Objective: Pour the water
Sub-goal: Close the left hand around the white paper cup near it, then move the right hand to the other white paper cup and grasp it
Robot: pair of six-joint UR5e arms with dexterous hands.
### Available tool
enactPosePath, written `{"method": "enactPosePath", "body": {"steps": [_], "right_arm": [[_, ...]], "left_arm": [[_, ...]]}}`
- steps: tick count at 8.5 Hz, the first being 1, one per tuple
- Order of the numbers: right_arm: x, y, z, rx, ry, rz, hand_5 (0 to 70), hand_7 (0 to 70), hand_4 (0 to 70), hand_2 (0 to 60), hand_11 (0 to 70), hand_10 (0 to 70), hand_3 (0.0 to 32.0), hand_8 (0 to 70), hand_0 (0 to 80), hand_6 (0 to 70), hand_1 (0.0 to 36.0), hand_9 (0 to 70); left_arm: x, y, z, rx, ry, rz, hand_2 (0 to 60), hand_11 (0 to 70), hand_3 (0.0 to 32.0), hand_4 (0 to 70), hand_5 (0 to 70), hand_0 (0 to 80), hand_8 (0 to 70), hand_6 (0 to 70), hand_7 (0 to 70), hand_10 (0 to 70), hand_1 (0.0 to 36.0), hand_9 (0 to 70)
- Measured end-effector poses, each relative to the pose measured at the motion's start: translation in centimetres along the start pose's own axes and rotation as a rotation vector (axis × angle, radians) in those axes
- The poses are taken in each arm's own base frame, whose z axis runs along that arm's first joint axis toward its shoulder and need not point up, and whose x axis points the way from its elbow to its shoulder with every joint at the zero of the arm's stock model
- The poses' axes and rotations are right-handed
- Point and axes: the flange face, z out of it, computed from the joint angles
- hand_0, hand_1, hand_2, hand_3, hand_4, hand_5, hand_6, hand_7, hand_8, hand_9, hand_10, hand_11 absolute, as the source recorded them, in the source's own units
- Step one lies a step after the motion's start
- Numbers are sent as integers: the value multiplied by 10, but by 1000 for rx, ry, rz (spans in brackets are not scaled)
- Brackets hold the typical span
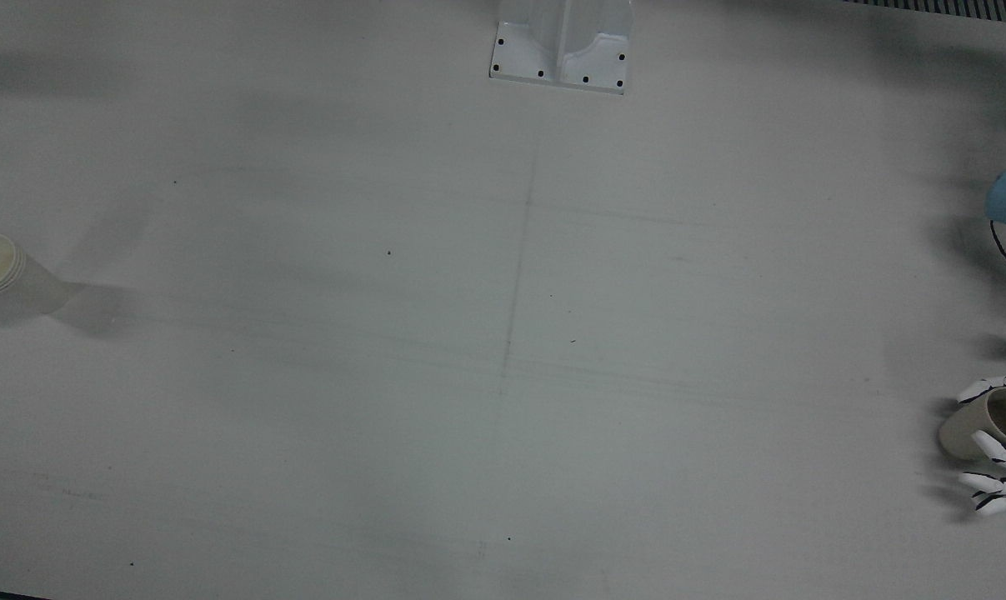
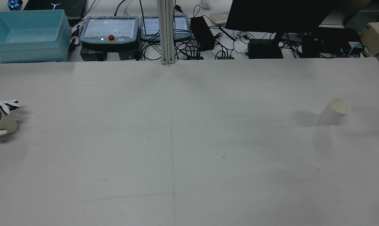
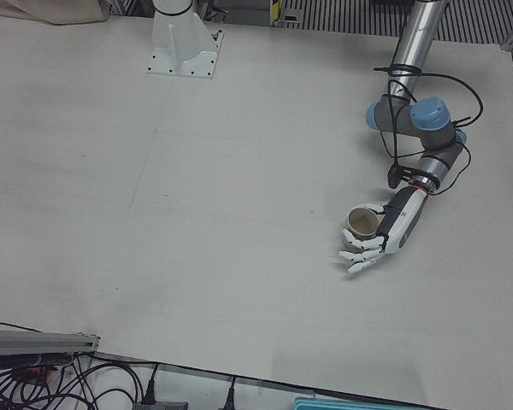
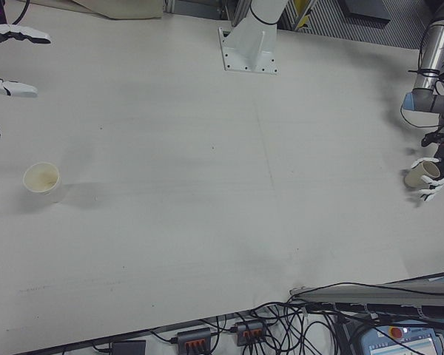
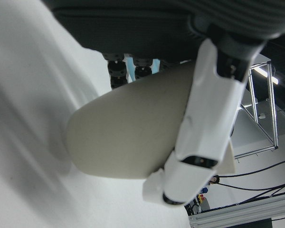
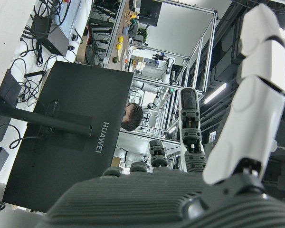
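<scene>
at the desk's (image 3: 197, 213) far left edge, well away from the pedestal (image 3: 185, 47), the beige cup (image 3: 361, 222) sits tilted in the left hand (image 3: 378, 235), mouth turned away from the desk's middle. fingers (image 3: 359, 254) wrap its wall from both sides, so the hand is grasping the cup; the hand's own camera shows a white finger (image 5: 206, 123) lying across the cup's side, with the base close over the desk. whether the base touches the desk cannot be told.

off to one side of the pedestal, near the desk's right end, a white cup (image 4: 42, 180) stands upright and alone, a yellowish inside showing. the right hand (image 4: 4, 66) hangs beyond that cup at the corner, well apart from it, fingers spread and holding nothing.

beyond the desk from the rear camera are a teal bin (image 2: 26, 34), two pendants (image 2: 109, 29), cables and a dark monitor (image 2: 277, 14).
</scene>
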Motion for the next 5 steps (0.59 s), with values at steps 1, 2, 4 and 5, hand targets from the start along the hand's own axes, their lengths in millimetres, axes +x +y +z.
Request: {"method": "enactPosePath", "body": {"steps": [1,2,4,5], "right_arm": [[3,-14,-3,22,5,0,165,115,219,179,7,0,0,0,484,53,160,9],[10,-42,-9,50,13,0,197,154,297,205,12,0,0,4,501,74,176,16],[35,-138,-34,74,26,-14,187,145,289,204,12,0,0,4,498,72,175,15],[47,-189,-47,88,32,-25,185,143,281,202,13,0,0,4,503,72,181,14]], "left_arm": [[2,5,2,4,-2,-29,600,196,0,700,700,800,147,301,272,114,360,141],[5,14,5,8,-3,-61,600,194,0,700,700,800,146,300,271,113,360,139],[6,30,12,9,-13,-137,600,195,0,700,700,800,145,295,272,113,360,139],[8,41,16,4,-16,-159,600,193,0,700,700,800,145,291,271,112,360,138]]}}
